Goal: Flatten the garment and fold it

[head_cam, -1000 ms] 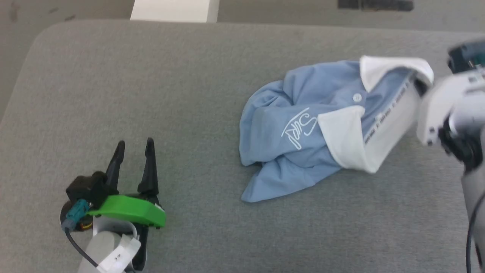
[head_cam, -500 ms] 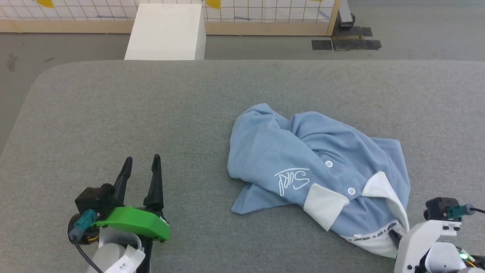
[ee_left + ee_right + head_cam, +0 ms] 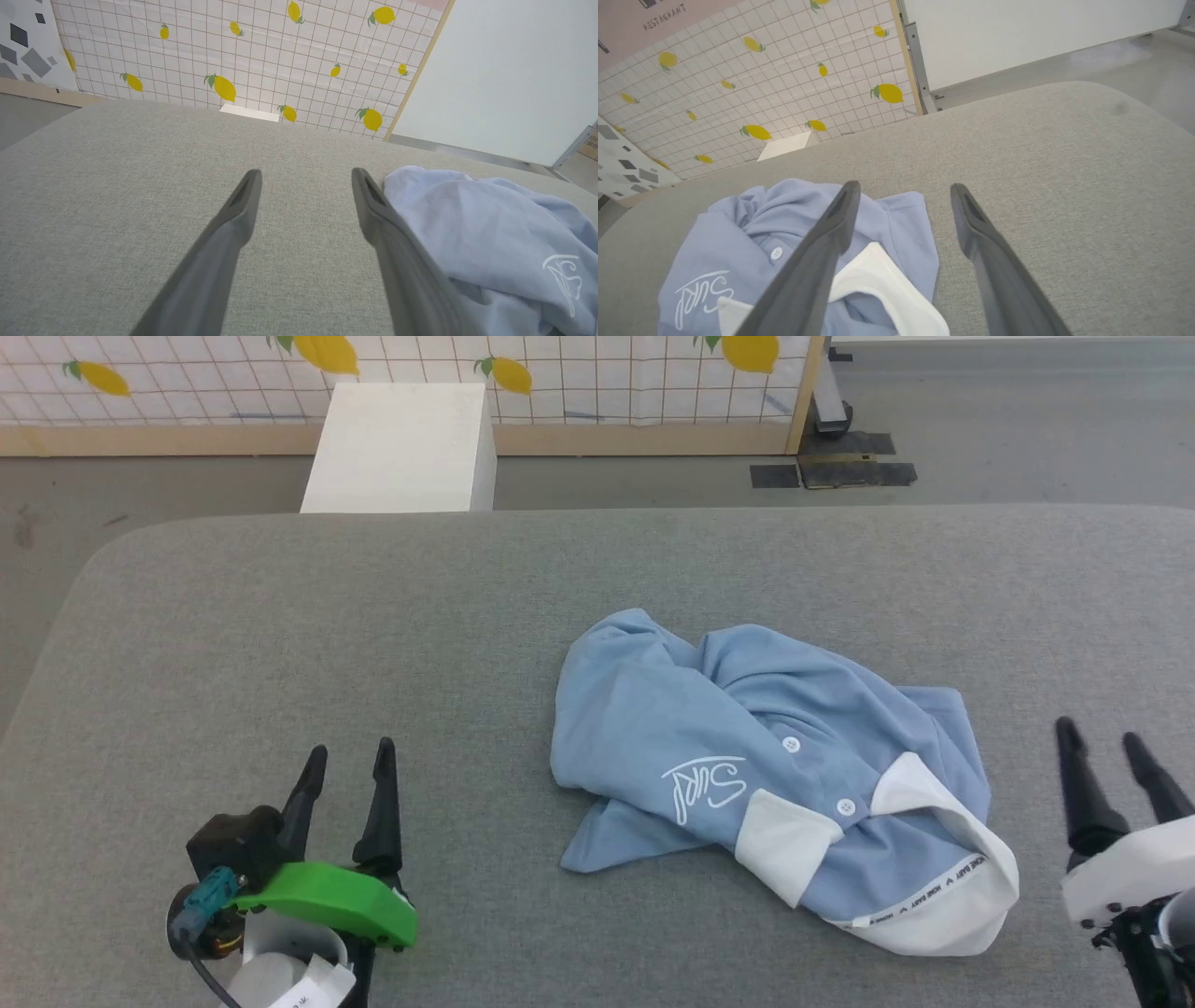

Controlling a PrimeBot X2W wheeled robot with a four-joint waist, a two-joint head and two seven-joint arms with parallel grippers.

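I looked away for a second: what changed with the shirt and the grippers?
The right gripper released the white collar of the polo shirt and backed off to its right, fingers open. The left gripper stayed open, off the shirt.

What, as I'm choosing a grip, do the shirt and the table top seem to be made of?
Shirt: thin soft knit, likely cotton or a blend, matte; it slumps in loose rounded folds. Its white collar looks stiffer, lying in flat flaps. Table top: grey woven cloth cover, matte, perhaps padded; fine weave shows up close, corners rounded.
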